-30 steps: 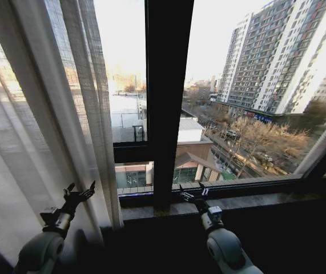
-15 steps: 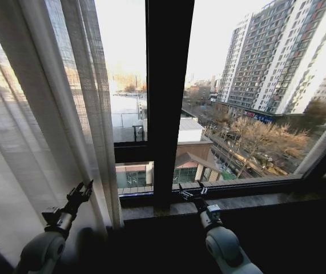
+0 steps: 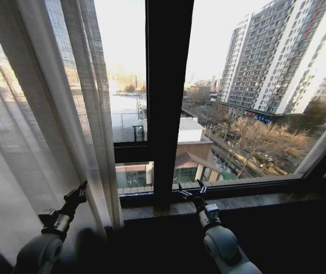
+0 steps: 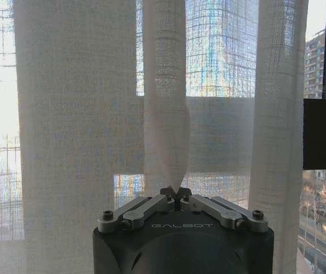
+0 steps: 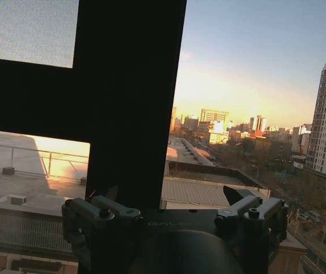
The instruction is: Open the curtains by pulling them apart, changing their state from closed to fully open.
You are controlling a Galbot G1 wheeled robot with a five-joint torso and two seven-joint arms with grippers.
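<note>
Nearest, at seven o'clock in the head view, the left gripper point(image 3: 78, 193) reaches up from its grey rounded arm into the curtains point(image 3: 43, 125). Its wrist camera shows the two metal fingers point(image 4: 151, 204) brought together at the tips, pinching a narrow vertical pleat of the curtains point(image 4: 164, 103); the fold tapers to a point just where the tips meet at six o'clock in that view and widens as it rises toward twelve. At five o'clock in the head view the right gripper point(image 3: 190, 192) hangs just before the window sill point(image 3: 248, 201), its jaws spread apart with nothing between them; from its own camera the black fingers point(image 5: 97, 208) stand wide at either side, against the window frame point(image 5: 131, 85).

Beyond the left gripper the curtain fabric is sheer, loosely woven, cream-white, falling in long soft vertical pleats, denser and beige where bunched. It covers the pane from nine to eleven o'clock, its inner edge near the dark, flat, upright window frame point(image 3: 168, 85) at twelve. To the right, from one to three o'clock, the glass is uncovered, showing bare trees and a tall apartment block point(image 3: 277, 51).
</note>
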